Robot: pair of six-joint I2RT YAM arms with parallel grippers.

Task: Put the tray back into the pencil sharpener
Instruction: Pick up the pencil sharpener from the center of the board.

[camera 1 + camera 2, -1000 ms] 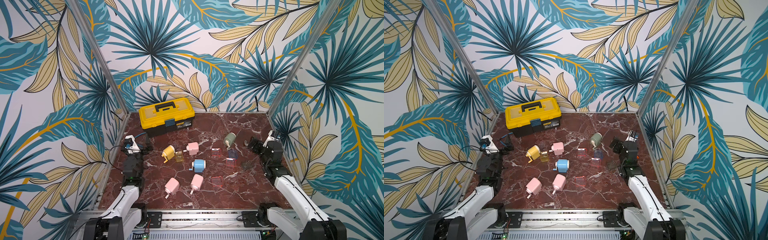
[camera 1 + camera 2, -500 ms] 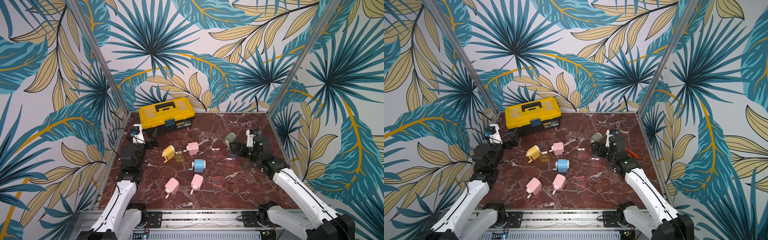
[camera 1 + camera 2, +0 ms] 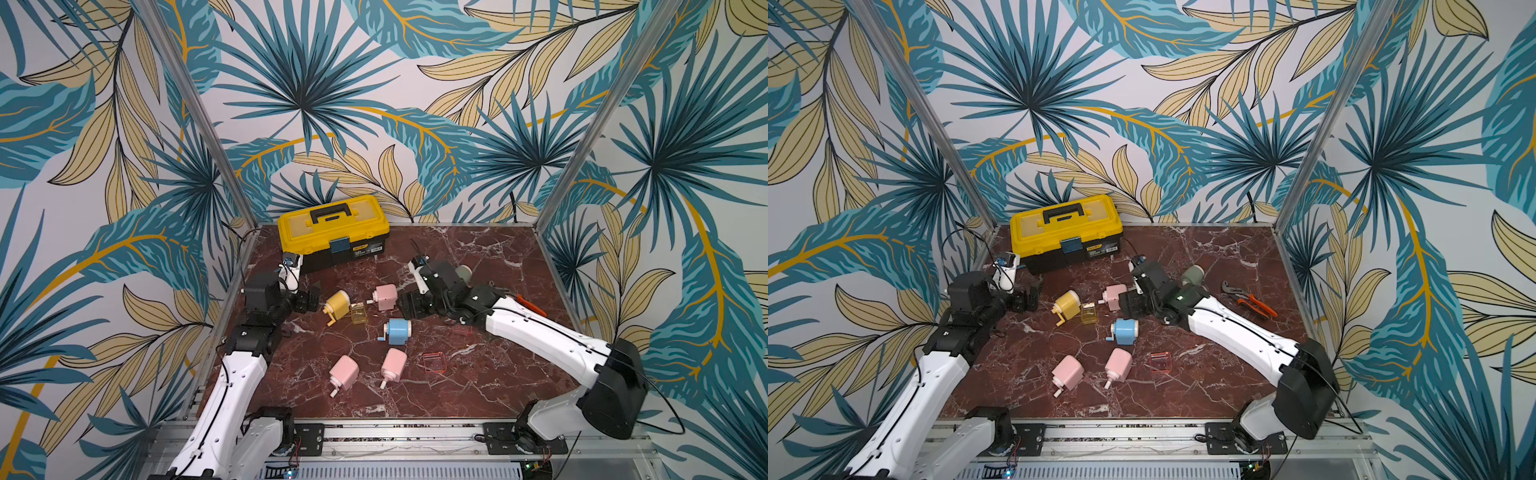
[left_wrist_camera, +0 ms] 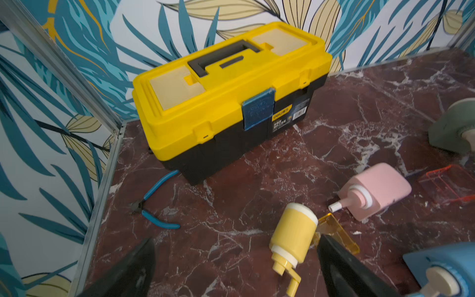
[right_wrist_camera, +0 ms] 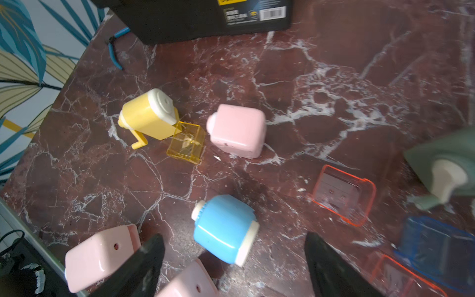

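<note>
found left hand (image 4: pixel 236 239) and right hand (image 5: pixel 234 236) both apart, empty. located yellow tray (image 5: pixel 186 142) on tabletop (image 5: pixel 334 77), just beside yellow sharpener (image 5: pixel 146 115); blue tray (image 5: pixel 437 252) apart from blue sharpener (image 5: pixel 223 236). judged risks: mismatched pairing, thin clear wall slipping, neighbours knocked.

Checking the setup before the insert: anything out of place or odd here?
Out of its slot: the yellow tray lies against the yellow sharpener; a red tray sits alone. Blue cutters and orange pliers lie loose outside the shut toolbox.
</note>
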